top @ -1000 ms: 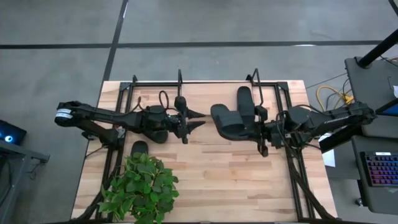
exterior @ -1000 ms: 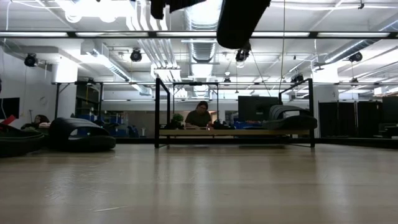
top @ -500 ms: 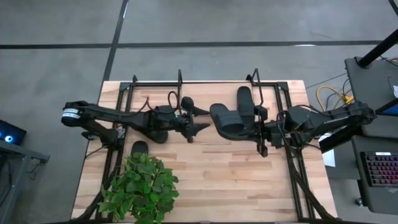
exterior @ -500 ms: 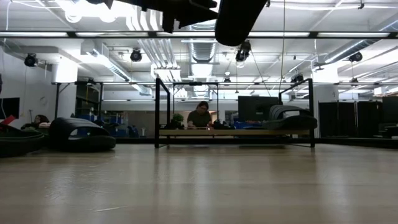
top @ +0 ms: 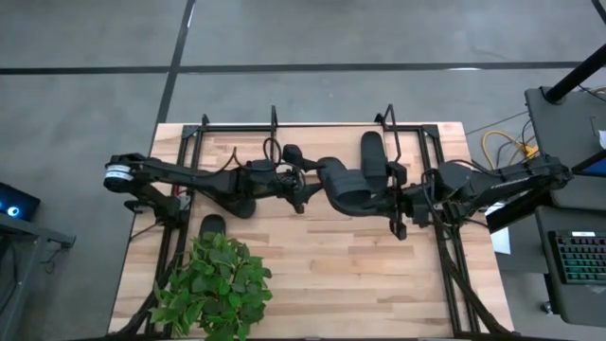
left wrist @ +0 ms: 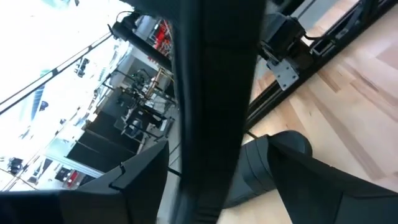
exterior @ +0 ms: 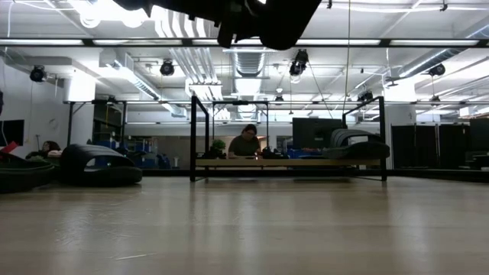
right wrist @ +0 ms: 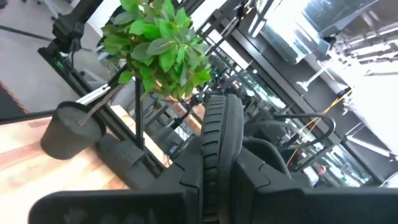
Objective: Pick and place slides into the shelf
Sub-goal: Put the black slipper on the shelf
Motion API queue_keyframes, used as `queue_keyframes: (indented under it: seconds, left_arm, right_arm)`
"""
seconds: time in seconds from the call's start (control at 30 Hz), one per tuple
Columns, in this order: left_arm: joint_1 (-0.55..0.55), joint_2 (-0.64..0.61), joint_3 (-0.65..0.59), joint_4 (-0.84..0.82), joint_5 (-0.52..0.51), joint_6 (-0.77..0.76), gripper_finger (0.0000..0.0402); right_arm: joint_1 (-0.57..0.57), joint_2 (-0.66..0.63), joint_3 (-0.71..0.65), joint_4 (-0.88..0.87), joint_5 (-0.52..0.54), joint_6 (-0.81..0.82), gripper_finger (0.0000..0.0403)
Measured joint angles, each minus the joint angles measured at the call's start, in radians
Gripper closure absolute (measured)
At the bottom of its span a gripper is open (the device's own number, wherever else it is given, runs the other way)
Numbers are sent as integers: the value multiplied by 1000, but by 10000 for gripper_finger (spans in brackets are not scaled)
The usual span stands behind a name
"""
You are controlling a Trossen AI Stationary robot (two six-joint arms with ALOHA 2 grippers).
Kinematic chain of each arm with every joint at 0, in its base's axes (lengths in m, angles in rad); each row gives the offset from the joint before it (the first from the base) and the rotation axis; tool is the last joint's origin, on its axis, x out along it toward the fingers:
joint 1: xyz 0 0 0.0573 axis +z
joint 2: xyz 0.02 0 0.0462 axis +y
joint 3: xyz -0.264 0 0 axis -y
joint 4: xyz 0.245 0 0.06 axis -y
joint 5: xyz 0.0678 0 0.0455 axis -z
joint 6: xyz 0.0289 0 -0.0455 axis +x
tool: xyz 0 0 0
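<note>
Honestly, I judge this job well short of done. One slide (top: 372, 154) already lies on the shelf (top: 275, 121), toward its right end (the low view shows it resting on the pale board). The slide (top: 343, 182) I am carrying is clamped in my right gripper (top: 396, 199), fingers shut on its edge, held in the air over the middle of the table (top: 379, 275), just in front of the shelf and not touching the wood. My left gripper (top: 301, 178) hovers right beside that same slide with its fingers spread wide and nothing in them; from above, its tips sit close against the slide's left end, though I cannot tell whether they touch. Two more slides (exterior: 99, 164) show at the left of the low view, off the shelf, so by my count one is placed, one is in hand and two are left to fetch. A potted plant (top: 216, 284) stands at the table's front left, clear of my arms.
</note>
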Motion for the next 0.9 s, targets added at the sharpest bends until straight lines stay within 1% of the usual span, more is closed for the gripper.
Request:
queue_keyframes:
  seconds: [0.07,0.17,0.27,0.37,0.4,0.47,0.53,0.63,0.7,0.8,0.9]
  left_arm:
    - [0,12,15,5,0,1,162]
    - [0,28,22,32,-1,18,205]
    - [0,37,25,34,-1,31,271]
    - [0,40,25,31,1,45,348]
    - [0,40,24,31,0,50,361]
    - [0,40,24,33,1,53,362]
    - [0,40,24,32,-1,54,362]
    - [1,37,23,0,-15,56,362]
    - [2,35,23,-35,-52,60,362]
    - [3,35,19,-93,-86,60,362]
    - [5,35,18,-142,-92,60,362]
  right_arm:
    - [0,5,0,-2,3,4,372]
    - [0,9,0,-5,6,6,372]
    - [0,12,0,-2,7,8,372]
    - [0,14,0,-4,8,12,372]
    - [0,14,0,-3,7,14,372]
    - [0,14,0,-2,14,37,371]
    - [0,11,0,-1,25,77,354]
    - [10,0,0,-13,140,144,309]
    - [20,-9,0,-49,223,155,280]
    - [50,-19,0,-103,302,166,242]
    - [87,-27,0,-139,382,173,215]
